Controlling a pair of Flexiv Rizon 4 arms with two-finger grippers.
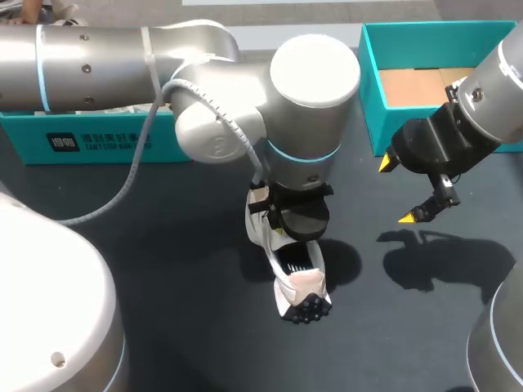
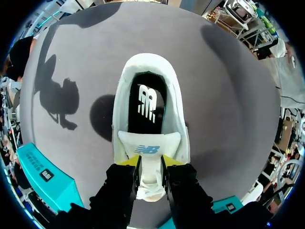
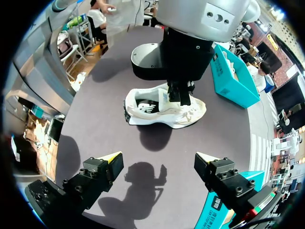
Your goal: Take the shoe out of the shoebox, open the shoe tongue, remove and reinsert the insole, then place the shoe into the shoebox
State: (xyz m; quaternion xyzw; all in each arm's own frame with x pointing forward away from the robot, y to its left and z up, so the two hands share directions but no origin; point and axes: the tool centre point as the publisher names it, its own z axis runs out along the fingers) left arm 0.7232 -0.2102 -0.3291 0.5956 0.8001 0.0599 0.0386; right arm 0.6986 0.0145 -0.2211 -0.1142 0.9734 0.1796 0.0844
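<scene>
A dark grey tabletop (image 1: pixel 163 269) is filling the head view. My thick silver left arm (image 1: pixel 106 57) is lying across it from 9 o'clock to the centre, with a grey ribbed cable (image 1: pixel 122 192) hanging off it. Its big round joint is hiding only part of the left gripper (image 2: pixel 150 162) from above. My silver right arm (image 1: pixel 498 90) is showing only in part, cut off at 3 o'clock.

A teal cardboard shoebox (image 1: pixel 372 90) is standing open at 1 o'clock, with brown card showing inside and its far side running out of view. A long teal cardboard piece (image 1: pixel 106 140) is sitting at 10 o'clock, mostly covered by the left arm; I cannot tell whether it is a lid or a second box.

A white mesh sneaker (image 1: pixel 301 282) is sitting on the table just past centre towards 6 o'clock, well apart from the shoebox, its upper half hidden under the left wrist. In the left wrist view the two yellow-tipped fingers are pinching the white padded tongue (image 2: pixel 149 149) from both sides. A black insole (image 2: pixel 145 102) with a white mark is lying in the shoe's opening ahead of them, while the toe is hidden beneath the fingers.

The right gripper (image 1: pixel 398 189) is hanging above bare table at 3 o'clock, fingers spread wide and holding nothing. In the right wrist view the sneaker is lying well ahead of it
</scene>
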